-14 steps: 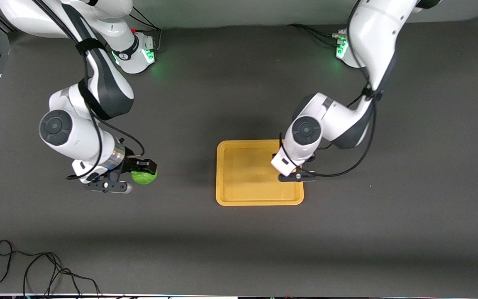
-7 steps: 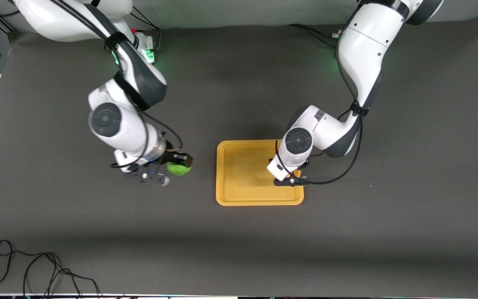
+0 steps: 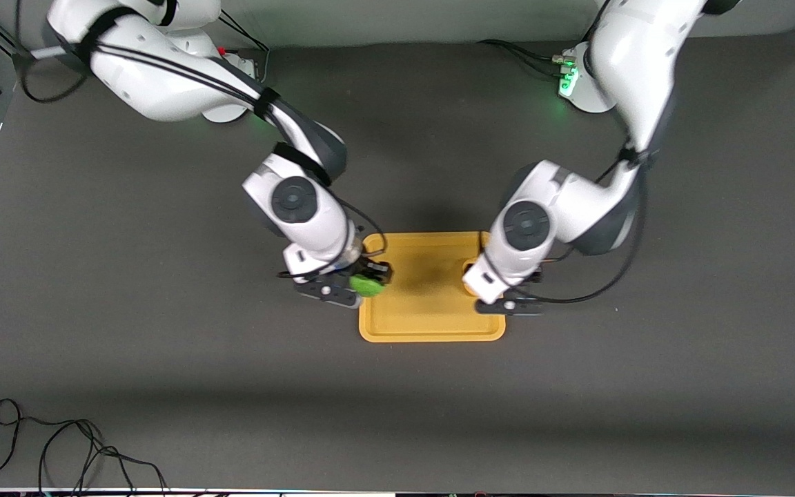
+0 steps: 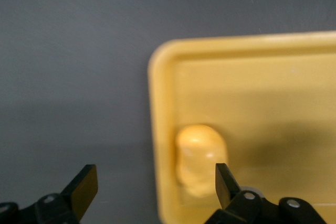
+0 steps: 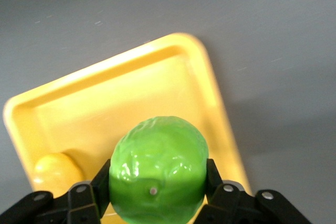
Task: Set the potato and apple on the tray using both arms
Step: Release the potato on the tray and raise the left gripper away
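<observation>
Since 1 second ago, the right arm has swung in from its own end of the table toward the middle, bringing the apple (image 3: 368,285) with it, and the left gripper (image 3: 508,293) has let the potato (image 3: 470,267) down onto the tray (image 3: 432,330). Now the right gripper (image 3: 359,284) hangs over the tray's rim at the right arm's end, its 2 fingers clamped on the apple (image 5: 157,169) from both sides; the ball bulges well past the pads (image 5: 210,174). From the apple, the tray floor lies below and toward the left arm's end, so a short carry inward looks like what the release turns on. The left gripper (image 4: 152,187) is rising well above the tray's other end with its fingers spread wide and nothing between them. The potato (image 4: 199,158) lies in the tray (image 4: 157,77) close against that end's rim, its long axis running roughly along that rim. The right arm is the only one with anything left to place. The apple is a round, glossy, bright green ball with a faintly dimpled, mottled skin; the potato is a smooth, lumpy, pale yellow-orange oblong, plastic-looking and near the tray's colour. The tray is a flat rectangle of yellow-orange plastic with rounded corners and a low raised rim. A round ball may roll on so flat a floor, so I judge a low release wise, well apart from the potato. A matte dark grey mat (image 3: 163,386) covers the table.
</observation>
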`<state>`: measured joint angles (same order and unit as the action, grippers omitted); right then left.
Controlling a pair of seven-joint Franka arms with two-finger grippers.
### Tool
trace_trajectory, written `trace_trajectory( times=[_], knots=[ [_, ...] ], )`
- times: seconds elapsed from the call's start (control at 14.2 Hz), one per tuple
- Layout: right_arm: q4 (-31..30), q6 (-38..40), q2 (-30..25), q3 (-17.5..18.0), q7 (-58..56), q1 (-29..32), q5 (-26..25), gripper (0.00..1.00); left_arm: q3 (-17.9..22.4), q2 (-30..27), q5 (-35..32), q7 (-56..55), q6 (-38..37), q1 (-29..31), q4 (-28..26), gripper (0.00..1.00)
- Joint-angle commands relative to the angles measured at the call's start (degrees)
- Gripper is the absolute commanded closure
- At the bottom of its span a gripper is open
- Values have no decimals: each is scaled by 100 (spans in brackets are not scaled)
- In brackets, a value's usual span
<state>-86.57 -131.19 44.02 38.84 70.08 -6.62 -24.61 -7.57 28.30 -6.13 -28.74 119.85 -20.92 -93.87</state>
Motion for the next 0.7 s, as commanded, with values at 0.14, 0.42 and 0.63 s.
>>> trace_trajectory(
  times=[0.14,0.42,0.63],
  knots=[
    [667,-451,940,72,1428,-646,-1141,72,-16,-1219,-108,1410,-794,1035,-360,0],
    [606,-180,1073,19,1465,-674,-1503,72,-25,-2230,-29,2609,-1560,2055,-325,0],
    [615,-3,1178,10,1465,-674,-1714,72,-7,-2479,-38,2785,-2016,2285,42,0]
  ],
)
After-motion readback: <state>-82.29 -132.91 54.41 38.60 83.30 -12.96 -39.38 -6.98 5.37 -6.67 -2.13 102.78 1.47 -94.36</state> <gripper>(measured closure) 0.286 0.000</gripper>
